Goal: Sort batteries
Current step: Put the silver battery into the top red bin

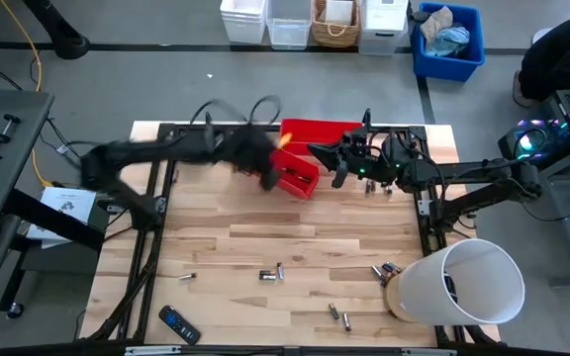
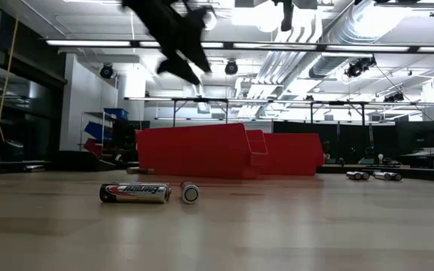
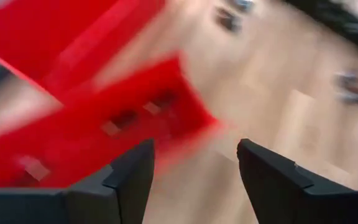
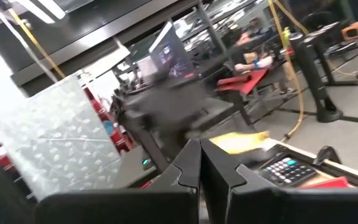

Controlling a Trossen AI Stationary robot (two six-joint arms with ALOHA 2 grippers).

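Observation:
Several batteries lie loose on the near half of the table: a pair, one, two and a cluster. In the low view two lie close, others farther off. A red bin stands in front of another red bin. My left gripper hangs open beside the front bin, blurred and holding nothing. Small dark things show inside that bin. My right gripper is shut and raised by the rear bin.
A black remote control lies at the near left edge. A big white cylinder stands upright at the near right corner. A dark calculator shows past my right fingers. Bare wood lies between the bins and the loose batteries.

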